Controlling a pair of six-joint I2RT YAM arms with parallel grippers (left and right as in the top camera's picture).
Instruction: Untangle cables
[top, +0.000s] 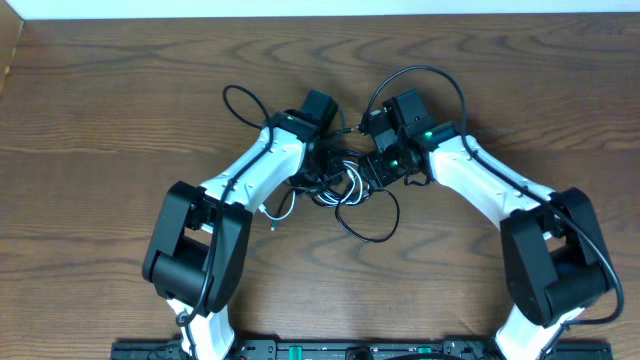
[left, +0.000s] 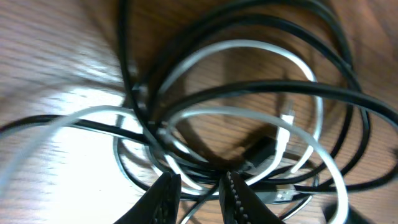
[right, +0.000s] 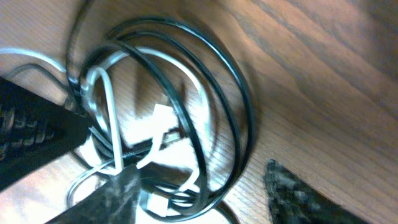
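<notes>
Overhead: the cables (top: 345, 195) lie knotted on the table (top: 120, 90) between my left gripper (top: 322, 168) and right gripper (top: 378, 168), equally near, with loose loops trailing toward my base.

Left wrist: my left jaws are nearly together, over strands where black and white coils cross.

Right wrist: my right jaws stand wide apart, straddling the coil's near edge and holding nothing. Only this view shows that gap.

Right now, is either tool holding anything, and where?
Left tool is over the cables where the white and black loops cross, holding nothing; right tool is open, holding nothing.
</notes>
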